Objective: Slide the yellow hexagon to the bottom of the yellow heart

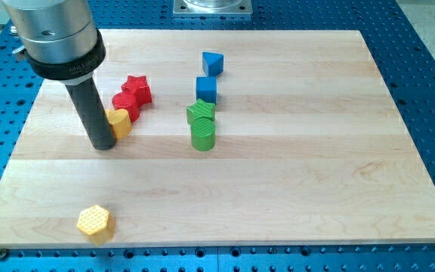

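Wooden board on blue perforated bench.

1. Yellow hexagon: near the board's bottom edge, view's left, alone, well apart from all else.
2. My tip: a bare rod with no pincer, holding nothing; on the board, touching the yellow heart's left side.
3. Yellow heart: partly hidden by the rod, against the red blocks.
4. Green cylinder, green block touching behind.
5. Red block, red star.
6. Blue cube.
7. Blue triangle, farthest.
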You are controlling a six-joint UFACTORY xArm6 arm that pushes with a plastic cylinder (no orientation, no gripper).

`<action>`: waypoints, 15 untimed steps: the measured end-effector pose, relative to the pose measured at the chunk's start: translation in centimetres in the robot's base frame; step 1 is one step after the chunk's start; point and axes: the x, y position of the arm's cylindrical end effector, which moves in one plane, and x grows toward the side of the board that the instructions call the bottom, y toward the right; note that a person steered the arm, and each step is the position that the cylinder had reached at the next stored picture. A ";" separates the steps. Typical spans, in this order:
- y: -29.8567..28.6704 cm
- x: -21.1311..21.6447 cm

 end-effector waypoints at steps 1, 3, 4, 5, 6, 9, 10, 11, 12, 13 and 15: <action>0.0 0.0; 0.0 2.4; 4.9 6.8; 10.0 10.8; 5.0 14.5; -0.3 14.6; -5.8 14.0; -7.9 11.5; -4.3 10.9; -6.2 6.2; -13.6 4.4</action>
